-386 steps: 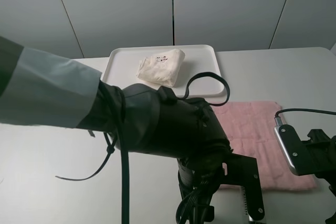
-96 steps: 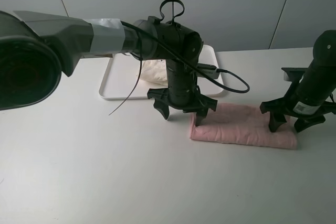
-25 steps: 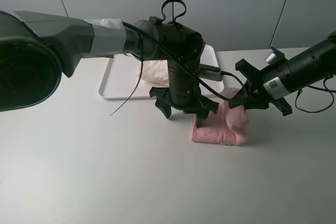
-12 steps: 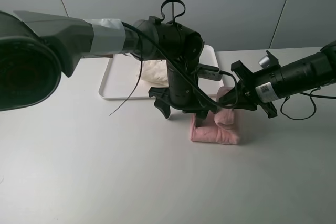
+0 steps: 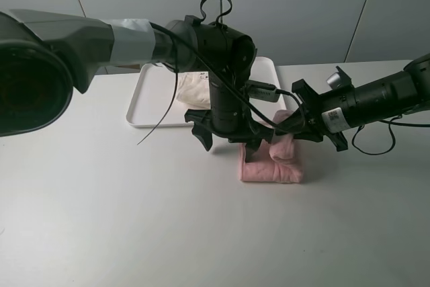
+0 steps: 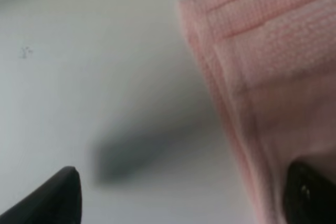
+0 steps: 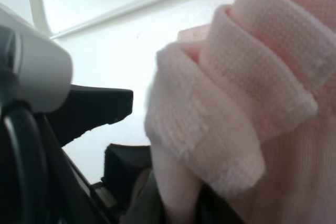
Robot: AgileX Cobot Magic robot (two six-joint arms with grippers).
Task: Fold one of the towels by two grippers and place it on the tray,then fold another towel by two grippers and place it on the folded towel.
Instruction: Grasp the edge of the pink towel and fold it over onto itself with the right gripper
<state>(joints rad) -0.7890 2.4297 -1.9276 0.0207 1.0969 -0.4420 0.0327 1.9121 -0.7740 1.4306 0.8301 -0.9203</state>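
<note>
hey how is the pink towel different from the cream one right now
The pink towel lies on the table in front of the tray; the cream towel sits in the tray. The right gripper is shut on the pink towel's end, carrying it over the rest, mid-fold; the cream towel is untouched, a finished bundle. The pink towel is partly hidden by the grippers; the left arm hides part of the cream towel. Both are soft terry cloths.
</note>
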